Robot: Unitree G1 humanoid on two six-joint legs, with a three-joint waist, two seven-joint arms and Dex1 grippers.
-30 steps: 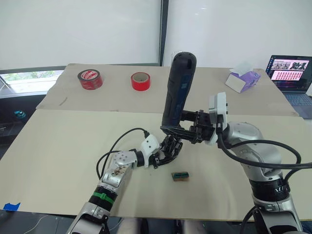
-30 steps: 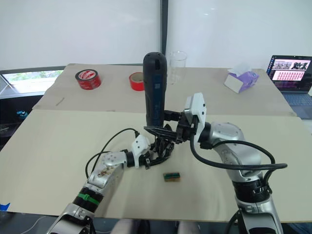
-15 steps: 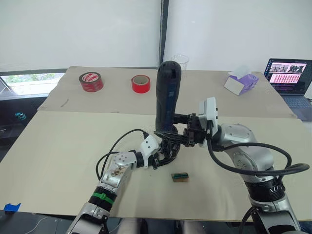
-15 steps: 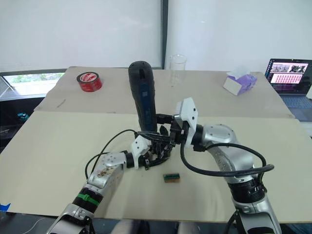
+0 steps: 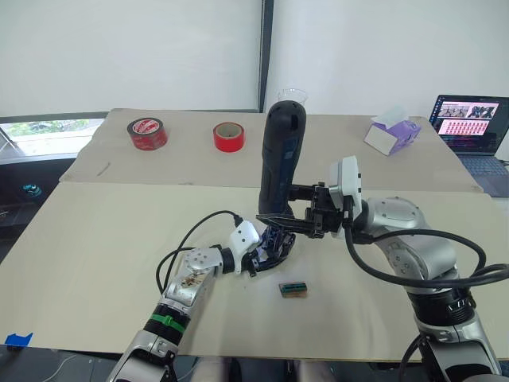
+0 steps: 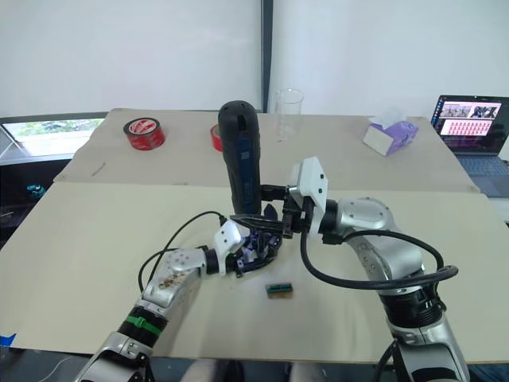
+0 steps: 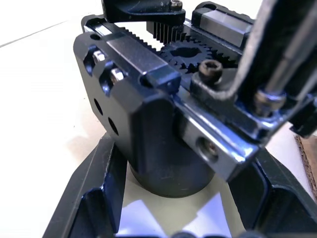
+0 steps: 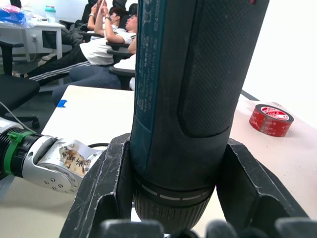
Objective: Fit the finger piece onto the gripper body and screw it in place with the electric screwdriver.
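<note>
1. Gripper body (image 7: pixel 163 124): on table, clamped at its round base by left gripper (image 5: pixel 262 251).
2. Electric screwdriver (image 5: pixel 280 155): upright, clenched by right gripper (image 5: pixel 306 216), bit over a screw.
3. Risk: slight tilt; bit could slip off.

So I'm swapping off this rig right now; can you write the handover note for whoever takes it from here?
Left gripper: shut on the gripper body, which stands on the table.
Right gripper: shut on the electric screwdriver, held nearly upright with the bit down over the gripper body.
Finger piece: looks seated on the body, with the bit running down alongside it.
Done: both things gripped, tool lined up.
Left: I can't tell whether the screw is tight; confirm, then lift the tool away.
</note>
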